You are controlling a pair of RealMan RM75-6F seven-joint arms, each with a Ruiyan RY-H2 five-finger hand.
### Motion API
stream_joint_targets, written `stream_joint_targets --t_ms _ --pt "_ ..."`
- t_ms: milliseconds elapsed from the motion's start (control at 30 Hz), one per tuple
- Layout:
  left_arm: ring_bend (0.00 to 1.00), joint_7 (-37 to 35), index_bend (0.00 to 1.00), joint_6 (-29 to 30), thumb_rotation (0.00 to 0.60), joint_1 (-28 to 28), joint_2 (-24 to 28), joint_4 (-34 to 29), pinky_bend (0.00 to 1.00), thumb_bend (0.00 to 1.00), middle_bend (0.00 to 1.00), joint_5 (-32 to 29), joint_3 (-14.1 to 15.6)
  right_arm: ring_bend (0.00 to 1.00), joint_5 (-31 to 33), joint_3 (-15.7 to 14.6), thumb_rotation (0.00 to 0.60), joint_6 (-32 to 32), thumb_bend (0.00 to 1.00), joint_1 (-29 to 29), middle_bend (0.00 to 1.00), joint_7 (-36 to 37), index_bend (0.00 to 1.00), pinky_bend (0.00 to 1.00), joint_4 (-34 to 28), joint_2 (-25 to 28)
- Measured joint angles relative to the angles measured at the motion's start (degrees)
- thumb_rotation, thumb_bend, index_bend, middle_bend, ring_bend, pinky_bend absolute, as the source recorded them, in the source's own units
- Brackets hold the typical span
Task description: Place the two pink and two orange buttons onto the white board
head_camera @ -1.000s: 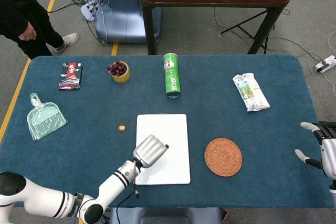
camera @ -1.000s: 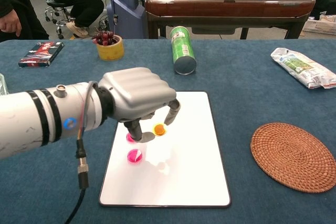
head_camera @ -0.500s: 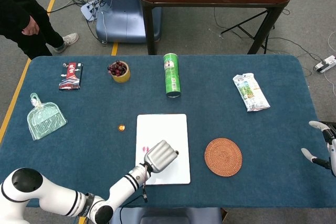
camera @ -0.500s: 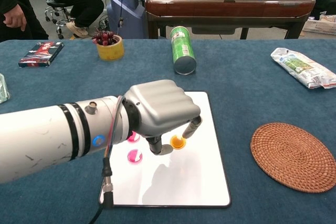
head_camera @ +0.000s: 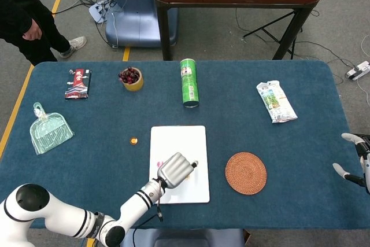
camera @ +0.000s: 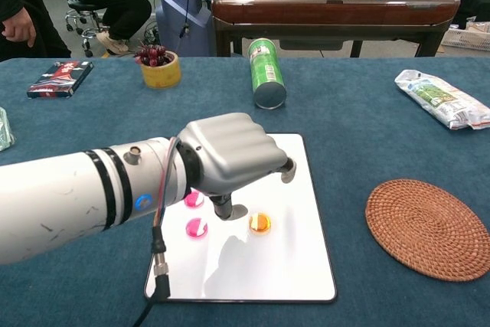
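Left hand [camera: 230, 160] curled, holding nothing, above white board [camera: 298, 266]; orange button [camera: 259, 223] beneath.

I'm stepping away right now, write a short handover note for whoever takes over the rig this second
Left hand: above the white board, fingers curled in, holding nothing visible.
Right hand: at the table's right edge, fingers apart, holding nothing.
On the board: two pink buttons and one orange button, lying free just below the left hand.
Off the board: the second orange button, on the blue cloth just left of the board.
Done: three of four buttons placed.
Left: fetch that last orange button and set it on the board; the left hand is the nearer one.
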Motion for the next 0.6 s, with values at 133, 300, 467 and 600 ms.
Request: stream_joint_targets --t_ms 133,300,467,600 --pt "1.0 -0.7 0.32 1.5 0.6 0.7 1.4 -0.3 1.0 0.35 1.0 0.5 0.3 0.29 0.0 0.0 0.6 -0.1 0.06 0.0 0.33 -0.2 0.28 0.54 0.0 0.0" --pt "1.0 -2.5 0.35 3.1 0.6 2.5 4.6 0.1 1.0 0.35 1.0 0.6 1.1 0.29 -0.2 -0.1 0.6 -0.4 0.06 0.2 0.33 -0.7 0.29 0.54 -0.1 -0.2" --pt "1.0 -4.8 0.37 4.0 0.6 4.3 7.9 1.2 1.0 0.35 1.0 -0.1 1.6 0.29 -0.3 -0.3 0.6 -0.8 0.06 0.4 0.33 -1.7 0.29 0.54 -0.2 -0.5" --pt "1.0 -7.1 0.38 4.3 0.6 5.7 10.1 2.3 1.0 0.35 1.0 -0.8 1.4 0.29 -0.1 -0.3 0.6 -1.3 0.06 0.6 0.33 -2.4 0.29 0.54 -0.3 -0.7"
